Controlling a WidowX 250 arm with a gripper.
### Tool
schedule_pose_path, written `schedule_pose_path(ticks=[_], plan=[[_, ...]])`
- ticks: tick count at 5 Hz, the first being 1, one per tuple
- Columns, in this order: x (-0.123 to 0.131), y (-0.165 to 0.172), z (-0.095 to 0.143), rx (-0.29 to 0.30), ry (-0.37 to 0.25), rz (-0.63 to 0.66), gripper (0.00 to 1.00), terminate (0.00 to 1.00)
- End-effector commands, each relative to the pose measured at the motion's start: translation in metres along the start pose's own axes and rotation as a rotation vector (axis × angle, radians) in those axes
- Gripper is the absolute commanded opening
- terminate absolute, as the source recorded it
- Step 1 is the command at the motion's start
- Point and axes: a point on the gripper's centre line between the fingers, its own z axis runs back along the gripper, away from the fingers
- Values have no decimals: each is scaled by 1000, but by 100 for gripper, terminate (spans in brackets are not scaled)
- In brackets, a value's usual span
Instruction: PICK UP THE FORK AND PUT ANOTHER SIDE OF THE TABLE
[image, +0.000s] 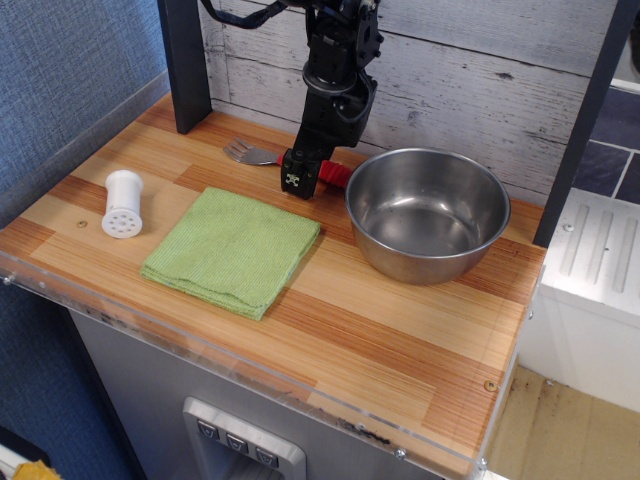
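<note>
At the back of the worktop (400, 330), I have the pincer (300, 181) down over the fork (250, 154), which lies flat on the planks near the rear wall. The tines point left and a short stretch of red handle shows to the right of the pincer, just beside the steel bowl (428, 212). The pincer covers the near end of the handle, so I cannot tell from this view whether its jaws are apart or closed on the fork, nor whether they touch it. I judge the low, nearly vertical pincer is opening to let go of the thick handle, the easiest part to grip.

The bowl crowds the handle's right end, which probably explains coming in from above, not from the side. A folded green cloth (233, 249) sits in front of the fork, and a white shaker (122, 204) lies toppled well to the left. The planks near the rear wall look to me like the place where the fork has just been set down. Nothing here shows the fork still lifted, so I read it as already moved and now being released.
</note>
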Motion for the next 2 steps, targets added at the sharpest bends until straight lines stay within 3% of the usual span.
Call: schedule_pose_path(ticks=[1,2], plan=[[-5,9,67,164,-4,2,100,0],[-13,6,88,207,-13,12,100,0]])
